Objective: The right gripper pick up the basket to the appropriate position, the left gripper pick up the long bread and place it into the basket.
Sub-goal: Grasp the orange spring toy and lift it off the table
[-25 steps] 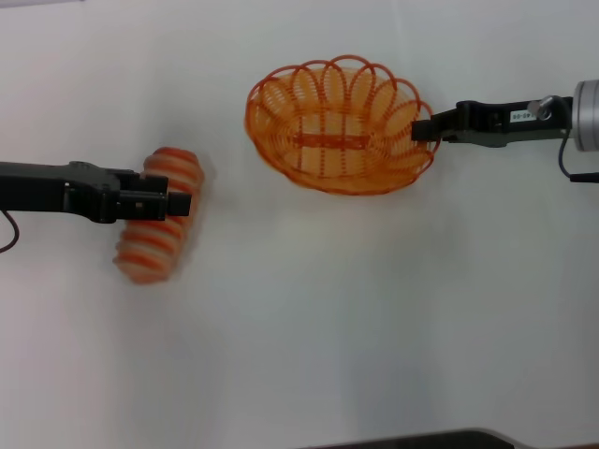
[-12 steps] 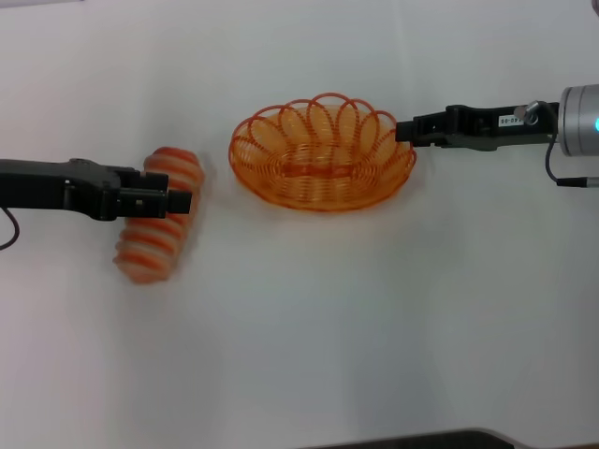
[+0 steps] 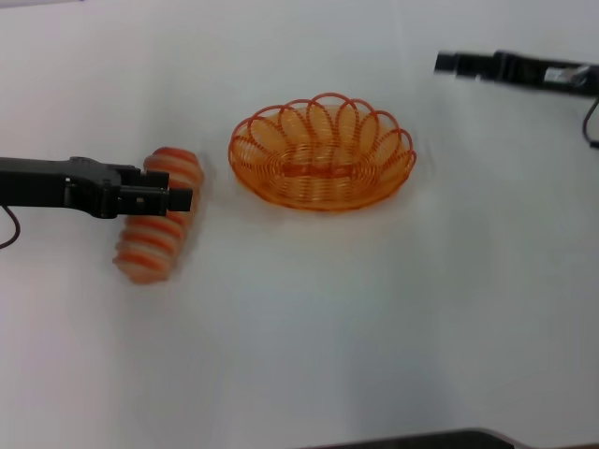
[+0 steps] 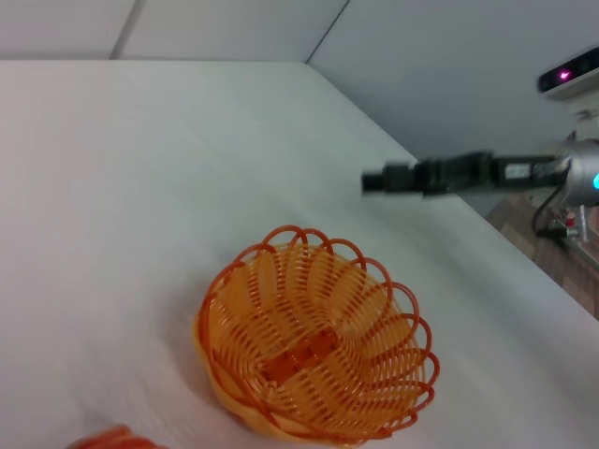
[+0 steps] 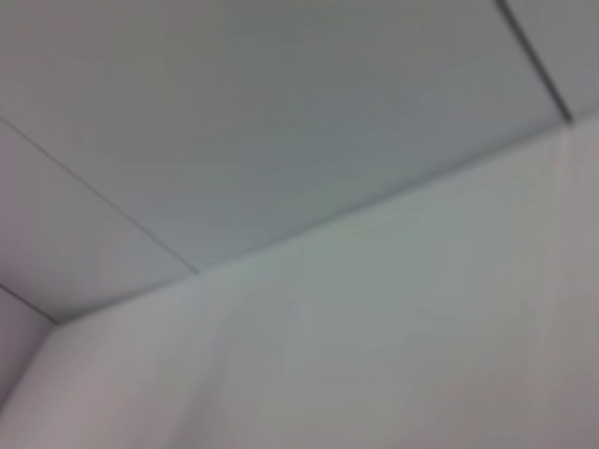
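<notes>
Orange wire, looped at the rim, marks the basket [image 3: 322,156], which sits flat on the white table [image 3: 309,327] with nothing touching it. Your right gripper [image 3: 447,63] hangs well apart from it, up and off to the right, holding nothing; whether its fingers are parted you cannot tell. Your left gripper [image 3: 180,198] reaches across the middle of the long bread [image 3: 159,227], which lies left of the basket, and whether it is clamped on the loaf you cannot tell either. Watch the grip: if it is shallow, the ribbed, rounded loaf could roll or slip out on the lift. Watch the basket too: it looks light, so clipping its rim with the loaf could push it aside.
</notes>
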Robot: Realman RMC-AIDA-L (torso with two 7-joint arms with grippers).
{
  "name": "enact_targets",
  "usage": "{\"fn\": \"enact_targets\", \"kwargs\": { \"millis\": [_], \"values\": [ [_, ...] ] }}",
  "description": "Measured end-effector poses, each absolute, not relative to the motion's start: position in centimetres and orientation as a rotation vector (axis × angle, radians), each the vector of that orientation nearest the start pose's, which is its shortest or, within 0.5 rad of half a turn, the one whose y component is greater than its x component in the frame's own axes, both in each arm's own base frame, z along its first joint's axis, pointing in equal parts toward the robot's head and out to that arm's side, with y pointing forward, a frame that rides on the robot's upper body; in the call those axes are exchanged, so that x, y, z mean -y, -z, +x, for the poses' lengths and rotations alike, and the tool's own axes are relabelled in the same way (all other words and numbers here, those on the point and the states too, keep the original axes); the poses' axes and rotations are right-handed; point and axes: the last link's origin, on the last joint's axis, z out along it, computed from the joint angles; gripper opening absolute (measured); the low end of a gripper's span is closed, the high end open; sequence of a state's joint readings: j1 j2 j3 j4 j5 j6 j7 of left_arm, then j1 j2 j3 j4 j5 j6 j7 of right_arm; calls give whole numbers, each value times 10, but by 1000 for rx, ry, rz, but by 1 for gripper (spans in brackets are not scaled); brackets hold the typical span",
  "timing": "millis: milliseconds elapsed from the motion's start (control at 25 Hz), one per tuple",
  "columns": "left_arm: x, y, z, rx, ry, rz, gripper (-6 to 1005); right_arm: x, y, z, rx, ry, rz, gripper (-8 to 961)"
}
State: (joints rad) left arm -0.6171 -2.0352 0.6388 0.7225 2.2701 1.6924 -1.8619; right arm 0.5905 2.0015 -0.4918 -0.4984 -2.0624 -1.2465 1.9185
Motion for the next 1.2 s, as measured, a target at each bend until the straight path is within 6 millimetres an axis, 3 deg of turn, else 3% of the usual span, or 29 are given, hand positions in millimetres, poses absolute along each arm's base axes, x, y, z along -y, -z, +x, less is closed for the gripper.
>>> {"fn": "enact_targets", "kwargs": {
  "millis": [240,440,840,1200],
  "values": [
    [-334,-17,-259,1191,460,-2807,596,-357,-50,284,-1066,-982,-2329,576],
    [-334,-16,-259,1193,462,-2798,589,-344,-51,263,-865,-919,-2591,567],
    [-339,-15,-259,1201,459,-2772,574,-337,-41,261,-837,-631,-2837,567],
    [-354,-30,-262,1358,378,-2634,561,-345,-41,264,-832,-530,-2837,567]
  ]
}}
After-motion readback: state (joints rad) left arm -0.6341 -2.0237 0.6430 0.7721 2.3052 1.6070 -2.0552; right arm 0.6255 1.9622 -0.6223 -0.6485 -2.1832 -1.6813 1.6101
